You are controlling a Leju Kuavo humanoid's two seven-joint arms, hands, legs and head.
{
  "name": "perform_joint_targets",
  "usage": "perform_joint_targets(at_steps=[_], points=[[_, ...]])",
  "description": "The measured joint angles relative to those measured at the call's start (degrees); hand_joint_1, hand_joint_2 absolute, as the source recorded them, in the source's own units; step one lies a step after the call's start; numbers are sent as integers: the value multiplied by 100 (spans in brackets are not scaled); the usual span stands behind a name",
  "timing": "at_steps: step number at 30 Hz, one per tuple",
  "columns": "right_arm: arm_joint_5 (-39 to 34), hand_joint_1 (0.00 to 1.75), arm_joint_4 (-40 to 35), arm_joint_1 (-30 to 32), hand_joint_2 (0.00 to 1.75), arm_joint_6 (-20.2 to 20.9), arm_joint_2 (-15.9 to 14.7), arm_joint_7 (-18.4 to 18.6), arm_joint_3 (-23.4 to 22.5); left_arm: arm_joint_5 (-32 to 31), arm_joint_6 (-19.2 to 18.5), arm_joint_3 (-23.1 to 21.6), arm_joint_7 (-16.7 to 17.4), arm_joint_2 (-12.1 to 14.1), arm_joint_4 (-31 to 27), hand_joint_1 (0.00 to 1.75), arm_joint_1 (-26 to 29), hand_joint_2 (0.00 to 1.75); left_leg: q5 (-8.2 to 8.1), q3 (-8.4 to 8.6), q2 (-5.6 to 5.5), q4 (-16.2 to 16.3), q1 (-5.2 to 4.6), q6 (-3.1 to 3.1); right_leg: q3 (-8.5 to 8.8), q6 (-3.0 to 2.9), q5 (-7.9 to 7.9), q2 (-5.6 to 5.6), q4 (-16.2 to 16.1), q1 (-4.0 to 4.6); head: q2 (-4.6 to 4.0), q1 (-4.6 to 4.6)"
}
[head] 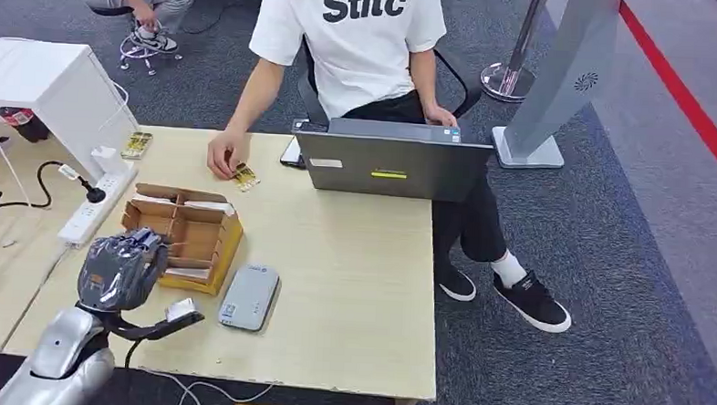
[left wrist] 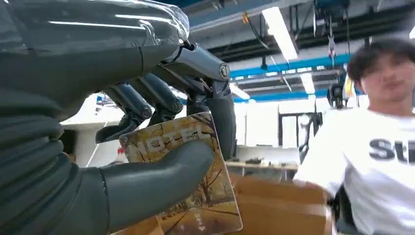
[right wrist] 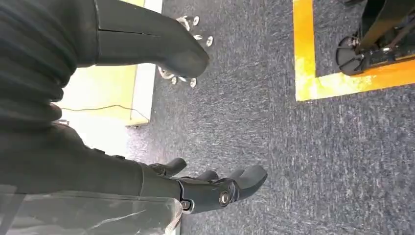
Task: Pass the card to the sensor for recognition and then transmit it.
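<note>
One card (left wrist: 195, 181) pinched between left hand (left wrist: 147, 147) thumb and fingers; right hand (right wrist: 195, 188) empty, fingers apart

yellow hotel card (left wrist: 195, 186) pinched upright, grey card reader (head: 248, 296) flat on table

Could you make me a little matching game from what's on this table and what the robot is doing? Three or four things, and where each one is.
Things:
1. card
2. grey sensor
3. laptop
4. right hand

Places:
A. hanging over the carpet floor
B. flat on the table beside the cardboard box
C. pinched in the left hand
D. in front of the seated person

Pairs: 1-C, 2-B, 3-D, 4-A
</note>
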Motion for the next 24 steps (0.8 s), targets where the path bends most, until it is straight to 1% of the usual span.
perform_joint_targets(at_steps=[3,5,8,13,20,23,24], points=[[28,0,0,-5,175,7,-7,-17,7,116,-557,28,168,125,-280,175,-443,175,8,-2,-8,2,1,-1,1,-4,4,-6,0,1,0,0],[33,0,0,-12,175,24,-11,-39,15,72,-902,28,321,192,-323,175,-860,175,13,-4,-8,2,3,-1,2,-9,9,-10,1,3,0,4],[39,0,0,-15,175,48,-11,-52,28,61,-1114,26,420,253,-316,175,-1338,175,16,-1,-3,1,2,-4,1,-8,12,-4,3,3,0,-2],[42,0,0,-16,175,81,-22,-59,48,13,-1143,24,430,258,-297,175,-1737,175,17,-2,-3,1,1,-5,1,-8,12,-2,3,3,0,2],[41,0,0,-15,175,81,-26,-57,50,11,-1140,22,435,258,-262,175,-1835,175,15,-3,-2,1,1,-4,-4,-8,11,0,2,2,0,0],[52,0,0,-18,175,81,-26,-68,50,-38,-1116,20,511,258,-251,175,-1872,175,15,-3,-1,1,1,-4,-5,-8,11,1,2,2,0,0],[59,0,0,-21,175,85,-28,-68,50,-48,-1101,15,529,256,-229,164,-1896,175,15,-3,1,1,2,-4,-5,-7,12,3,2,3,0,0]])
